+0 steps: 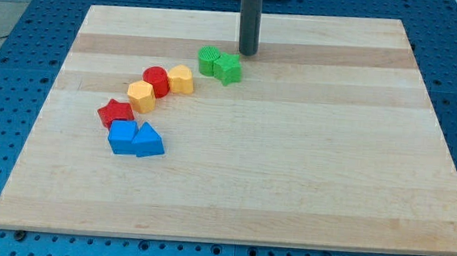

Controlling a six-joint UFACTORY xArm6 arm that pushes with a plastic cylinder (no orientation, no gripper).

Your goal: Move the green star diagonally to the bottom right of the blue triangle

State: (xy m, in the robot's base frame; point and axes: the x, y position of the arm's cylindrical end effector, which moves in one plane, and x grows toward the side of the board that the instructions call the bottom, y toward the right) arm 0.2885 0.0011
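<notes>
The green star (229,67) lies on the wooden board near the view's top centre, touching a green round block (209,60) on its left. The blue triangle (149,141) lies at the view's left, touching a blue cube (120,137) on its left. My tip (247,53) is just above and to the right of the green star, close to it; I cannot tell if it touches.
A red star (115,113), a yellow hexagon (141,96), a red cylinder (157,81) and a yellow block (180,79) form a diagonal row between the blue and green blocks. The board's edge (229,241) is framed by a blue perforated table.
</notes>
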